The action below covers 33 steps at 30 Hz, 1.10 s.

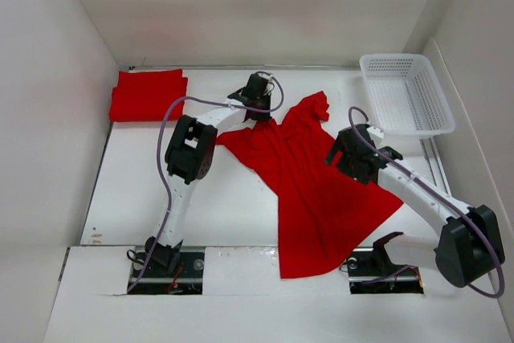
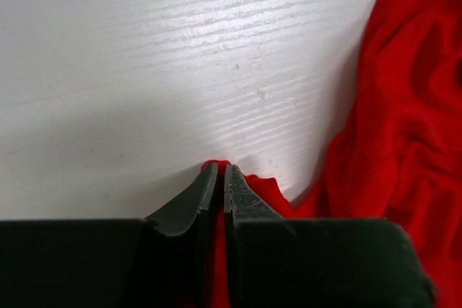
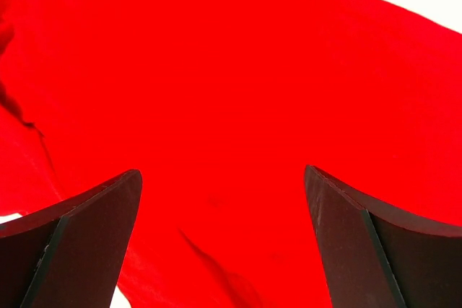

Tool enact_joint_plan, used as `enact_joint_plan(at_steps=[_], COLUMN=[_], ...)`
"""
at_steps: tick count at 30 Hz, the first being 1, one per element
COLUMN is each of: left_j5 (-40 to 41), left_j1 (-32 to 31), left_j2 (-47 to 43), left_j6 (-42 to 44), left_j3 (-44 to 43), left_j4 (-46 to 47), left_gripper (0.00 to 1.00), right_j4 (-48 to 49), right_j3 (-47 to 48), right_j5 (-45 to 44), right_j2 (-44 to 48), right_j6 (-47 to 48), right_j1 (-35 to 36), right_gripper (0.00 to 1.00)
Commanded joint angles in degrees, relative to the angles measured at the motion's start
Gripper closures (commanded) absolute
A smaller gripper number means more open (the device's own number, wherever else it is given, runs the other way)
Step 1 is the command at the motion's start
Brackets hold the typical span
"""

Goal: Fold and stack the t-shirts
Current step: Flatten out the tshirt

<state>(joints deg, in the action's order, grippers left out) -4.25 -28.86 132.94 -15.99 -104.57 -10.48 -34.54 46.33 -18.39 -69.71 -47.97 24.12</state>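
A red t-shirt (image 1: 313, 190) lies spread and rumpled across the middle of the white table, its lower edge hanging over the near edge. My left gripper (image 1: 259, 112) is shut on the shirt's far left edge; in the left wrist view the closed fingertips (image 2: 220, 172) pinch red cloth (image 2: 404, 128) against the table. My right gripper (image 1: 341, 154) is open just above the shirt's right side; in the right wrist view its fingers (image 3: 94, 214) spread wide over red fabric (image 3: 231, 106). A folded red t-shirt (image 1: 147, 95) lies at the far left.
A white mesh basket (image 1: 405, 92) stands at the far right corner. White walls enclose the table on the left, back and right. The arm bases sit at the near edge.
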Motion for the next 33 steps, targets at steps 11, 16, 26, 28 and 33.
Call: enact_joint_plan(at_steps=[11, 16, 26, 28, 33], left_j5=[-2.87, -1.11, 7.32, 9.69, 14.96], left_j1=[2.14, 2.67, 2.67, 2.67, 2.67], left_j2=[-21.91, -29.92, -42.67, -45.22, -50.23], left_j6=[-4.40, -6.25, -8.00, -8.62, -11.60], left_j3=[22.03, 30.55, 40.40, 42.25, 47.08], left_j4=[20.93, 25.69, 23.31, 21.83, 17.78], left_gripper=[1.00, 1.00, 1.00, 1.00, 1.00], right_j4=[-0.08, 1.76, 6.24, 8.07, 5.37], right_j3=[-6.07, -6.69, -2.21, 0.68, 10.70], right_j5=[-1.82, -0.06, 0.64, 1.17, 2.66], right_j2=[7.22, 4.69, -11.38, -14.38, -26.16], right_j6=[-3.36, -3.36, -0.30, 0.41, 5.41], right_j1=[0.58, 0.58, 0.58, 0.05, -1.09], right_gripper=[0.01, 0.01, 0.03, 0.00, 0.00])
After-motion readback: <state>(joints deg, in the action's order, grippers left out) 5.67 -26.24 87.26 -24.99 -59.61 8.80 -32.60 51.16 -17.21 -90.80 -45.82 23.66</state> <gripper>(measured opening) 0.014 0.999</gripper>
